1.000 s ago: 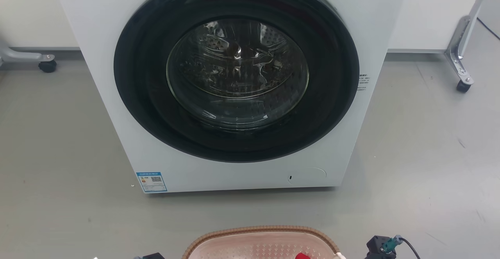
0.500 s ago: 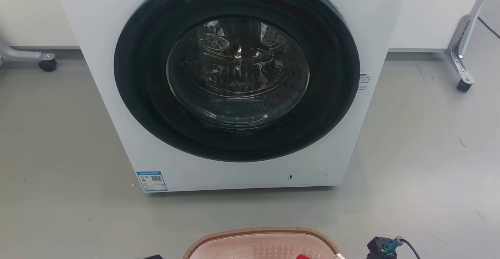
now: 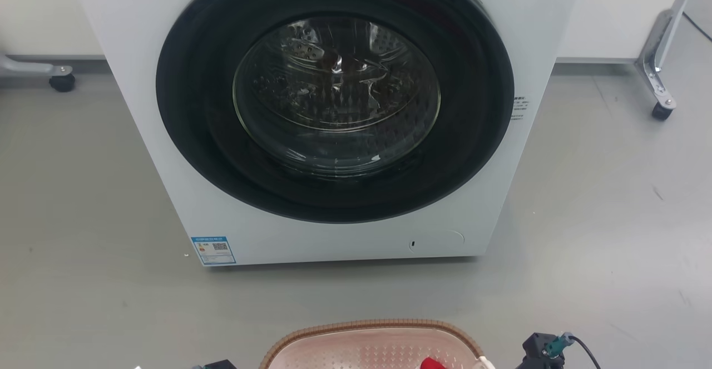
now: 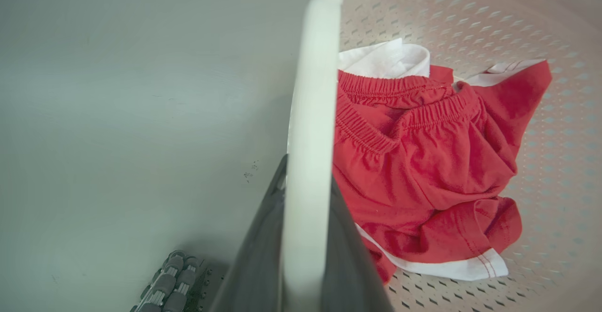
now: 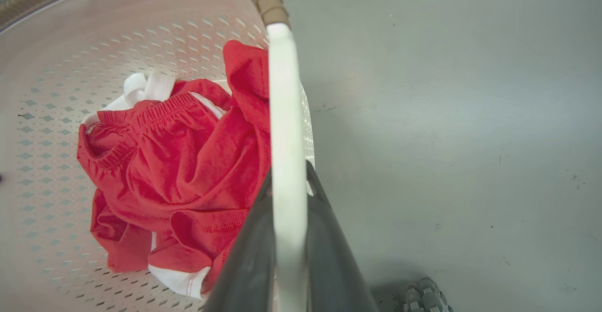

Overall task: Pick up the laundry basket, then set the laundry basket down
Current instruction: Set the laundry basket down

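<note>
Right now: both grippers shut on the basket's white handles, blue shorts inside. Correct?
One error: the shorts in the laundry basket are red with white trim, not blue, as both wrist views show. The rest holds: the left gripper clamps the left handle, and the right gripper clamps the right handle.

laundry basket [image 3: 372,347] cut off by the head view's bottom edge, washer [image 3: 345,241] top cropped, blue label [image 3: 213,250] print too small to read, white handle [image 4: 308,138] blurred, hiding part of red shorts [image 4: 423,171], grey rollers [image 4: 169,279] cropped
</note>
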You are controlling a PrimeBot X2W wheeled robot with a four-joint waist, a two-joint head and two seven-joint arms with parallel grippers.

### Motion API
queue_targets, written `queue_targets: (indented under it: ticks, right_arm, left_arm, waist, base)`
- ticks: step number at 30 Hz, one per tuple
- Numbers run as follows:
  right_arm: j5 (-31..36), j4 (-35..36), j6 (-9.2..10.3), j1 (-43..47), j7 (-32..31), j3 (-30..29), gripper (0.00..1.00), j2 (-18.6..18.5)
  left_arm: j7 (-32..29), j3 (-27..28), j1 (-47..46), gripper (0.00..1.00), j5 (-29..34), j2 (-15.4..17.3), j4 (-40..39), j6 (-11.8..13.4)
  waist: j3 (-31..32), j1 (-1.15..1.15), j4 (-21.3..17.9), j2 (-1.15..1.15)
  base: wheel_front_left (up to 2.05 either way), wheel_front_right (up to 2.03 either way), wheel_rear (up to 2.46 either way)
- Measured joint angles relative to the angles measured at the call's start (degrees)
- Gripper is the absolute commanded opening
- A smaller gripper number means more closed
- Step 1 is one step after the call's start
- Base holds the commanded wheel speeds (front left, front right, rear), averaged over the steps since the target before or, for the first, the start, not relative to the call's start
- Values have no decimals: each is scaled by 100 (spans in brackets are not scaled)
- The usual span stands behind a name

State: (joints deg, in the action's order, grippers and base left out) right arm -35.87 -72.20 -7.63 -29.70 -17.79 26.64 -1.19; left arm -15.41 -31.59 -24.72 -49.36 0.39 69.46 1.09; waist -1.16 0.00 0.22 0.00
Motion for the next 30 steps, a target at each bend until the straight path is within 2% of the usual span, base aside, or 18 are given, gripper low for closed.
queue_targets:
  ticks: [14, 30]
  right_arm:
    - [3, 51, 57, -511, 286, -29, 0, -67]
    - [59, 287, 118, -1482, 753, -59, 0, -214]
  left_arm:
    - [267, -83, -463, 0, -8, 16, -181, 94]
    - [755, -81, -1464, 0, 55, 11, -244, 194]
  waist:
    - [-672, 2, -52, 0]
    - [-1893, 2, -119, 0]
  base:
    - [0, 0, 0]
    - [0, 0, 0]
